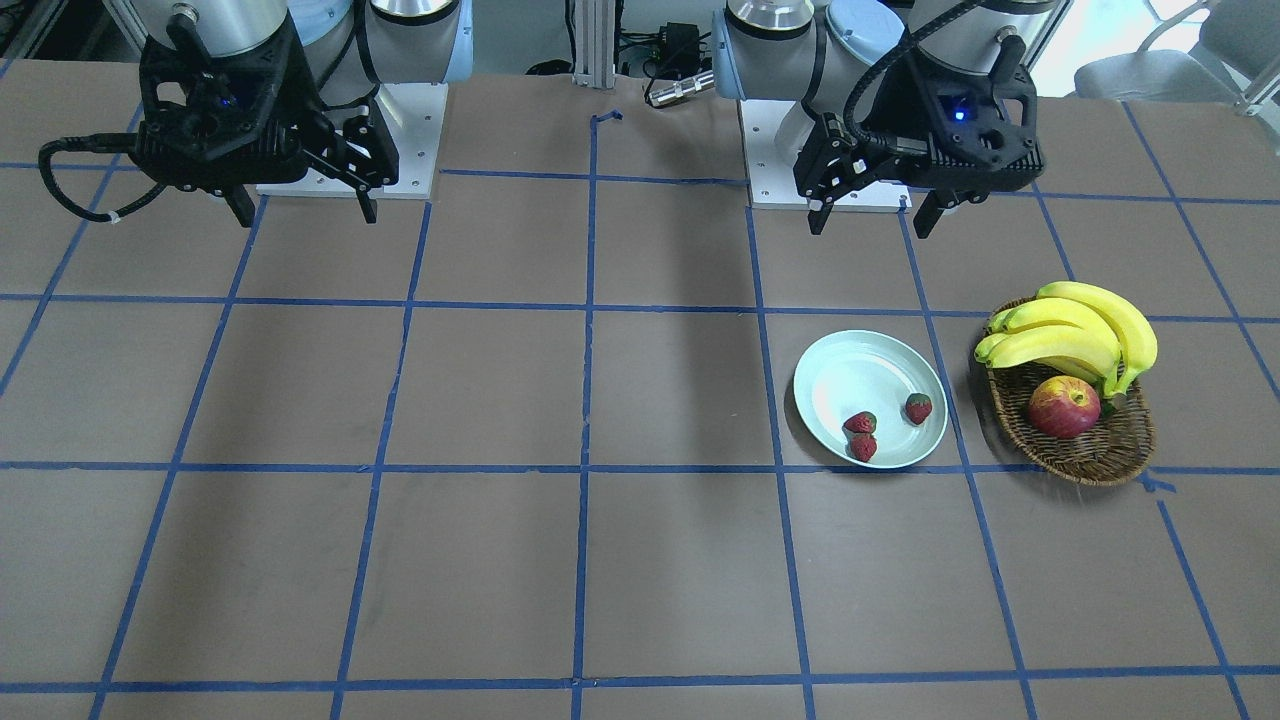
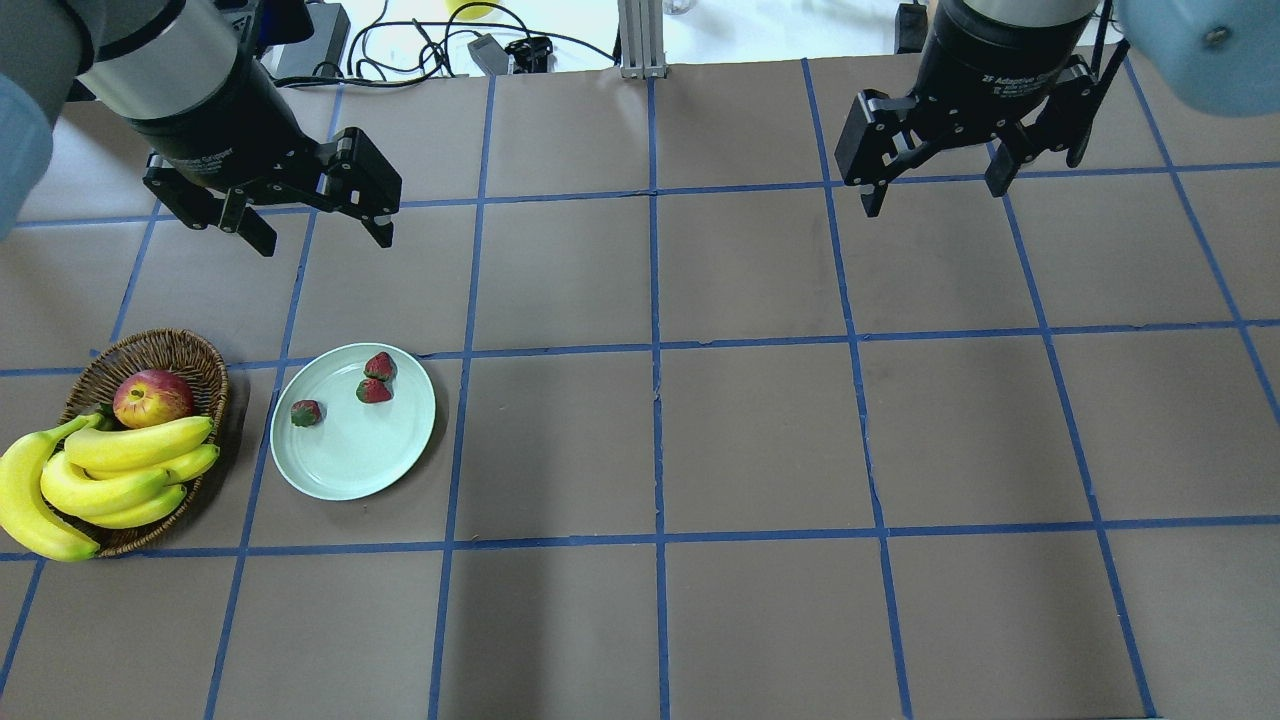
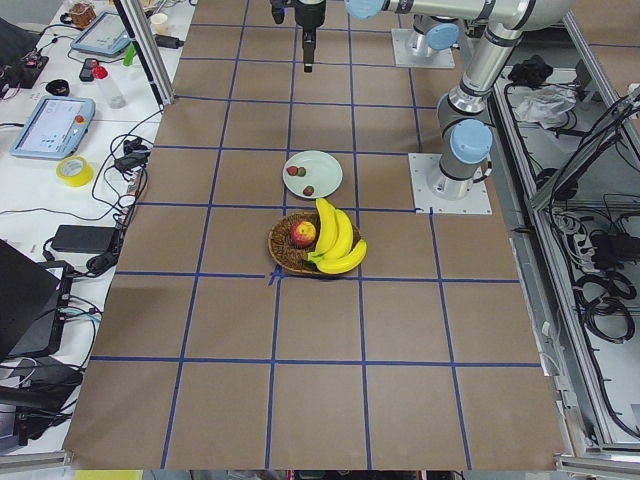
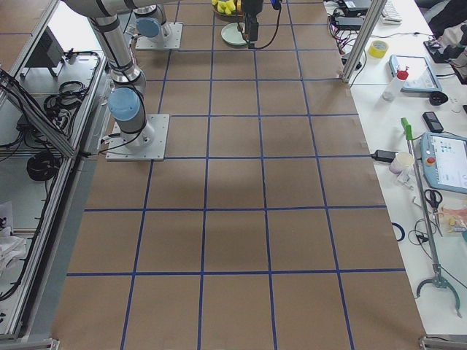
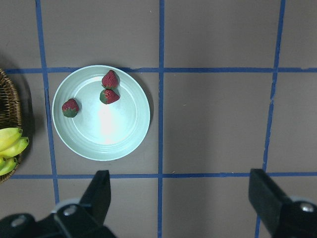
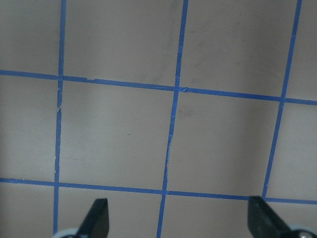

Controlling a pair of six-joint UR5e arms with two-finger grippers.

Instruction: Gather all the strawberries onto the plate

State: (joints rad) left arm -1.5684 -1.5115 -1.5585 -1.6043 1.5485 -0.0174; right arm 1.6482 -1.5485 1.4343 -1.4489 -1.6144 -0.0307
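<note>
Three strawberries lie on the pale green plate [image 2: 340,460]: two close together [image 2: 379,366] [image 2: 373,391] and one apart [image 2: 306,412]. The same plate [image 1: 850,370] with its strawberries [image 1: 861,423] [image 1: 863,447] [image 1: 918,407] shows in the front view, and in the left wrist view the plate [image 5: 119,139] sits ahead of the fingers. My left gripper [image 2: 325,235] hangs open and empty, high above the table behind the plate. My right gripper [image 2: 935,190] is open and empty over bare table on the other side.
An oval wicker basket [image 2: 190,350] with an apple [image 2: 152,397] and a bunch of bananas [image 2: 95,475] stands just left of the plate. Blue tape lines grid the brown table. Cables and benches with tools lie beyond the table edges.
</note>
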